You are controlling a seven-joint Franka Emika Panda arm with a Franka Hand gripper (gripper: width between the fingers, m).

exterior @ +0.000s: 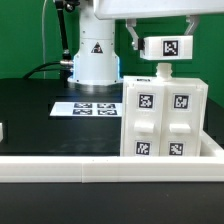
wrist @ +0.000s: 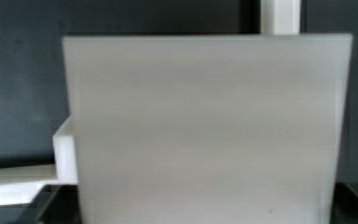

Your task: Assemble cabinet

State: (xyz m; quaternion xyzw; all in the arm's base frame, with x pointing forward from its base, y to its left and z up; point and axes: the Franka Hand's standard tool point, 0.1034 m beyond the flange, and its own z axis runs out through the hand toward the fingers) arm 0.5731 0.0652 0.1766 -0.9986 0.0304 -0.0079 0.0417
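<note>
The cabinet (exterior: 160, 122), a large white box with tagged panels, stands upright at the exterior view's right, against the front rail. My gripper (exterior: 165, 38) is directly above it, shut on a white tagged panel piece (exterior: 166, 47) held a little above the cabinet's top. A short white post (exterior: 165, 70) stands on the cabinet's top and stops just short of the piece; it belongs to the cabinet. In the wrist view the held piece (wrist: 202, 120) fills most of the picture between my dark fingers (wrist: 43, 203). My gripper (wrist: 197, 208) hides the cabinet below.
The marker board (exterior: 95, 107) lies flat on the black table left of the cabinet. The white robot base (exterior: 92, 55) stands behind it. A white rail (exterior: 90, 166) runs along the table's front edge. A small white part (exterior: 3, 130) shows at the far left edge.
</note>
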